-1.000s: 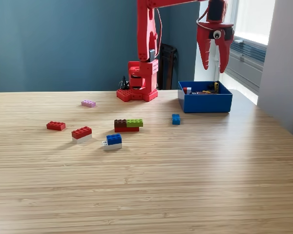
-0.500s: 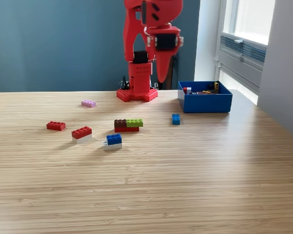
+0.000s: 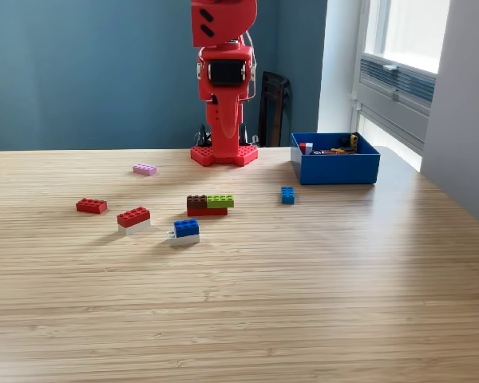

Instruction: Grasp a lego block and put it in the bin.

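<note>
Single low frontal view, across table (image 3: 303,303), facing arm (image 3: 223,80)

Table (image 3: 303,303): pale wood, fine lengthwise grain in light tan stripes.
Arm (image 3: 223,80): bright red all over, with a black panel on its front face and a red studded base.
Bin (image 3: 335,168): solid blue; small red, white and yellow bits show inside.
Pink brick (image 3: 144,169): pale lilac-pink.
Red brick (image 3: 91,206): plain red.
Red-and-white brick (image 3: 134,220): red top, white underside.
Blue-and-white brick (image 3: 184,232): blue over white.
Stacked brick (image 3: 209,205): brown and lime green on top, red beneath.
Small blue brick (image 3: 287,195): mid blue.
Wall (image 3: 80,72): dull teal-blue.
Window frame (image 3: 399,72): white and grey.
</note>
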Tool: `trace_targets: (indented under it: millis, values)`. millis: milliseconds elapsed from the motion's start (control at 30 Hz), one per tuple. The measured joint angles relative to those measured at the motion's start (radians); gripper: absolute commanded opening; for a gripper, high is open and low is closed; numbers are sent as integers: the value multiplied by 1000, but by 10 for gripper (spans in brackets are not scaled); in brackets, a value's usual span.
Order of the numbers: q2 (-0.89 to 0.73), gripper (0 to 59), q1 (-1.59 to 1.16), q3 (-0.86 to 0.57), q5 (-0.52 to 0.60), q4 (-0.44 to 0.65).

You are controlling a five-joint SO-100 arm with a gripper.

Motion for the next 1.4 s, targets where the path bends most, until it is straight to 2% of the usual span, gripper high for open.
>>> trace_targets:
  millis: [300, 633, 1133, 1267, 1400]
  values:
    - [0, 1, 0, 0, 0, -2]
    - [0, 1, 0, 35, 11, -55]
    - [0, 1, 160, 156, 23, -216]
    - [0, 1, 204, 163, -60, -229]
    - [0, 1, 252, 163, -204, -261]
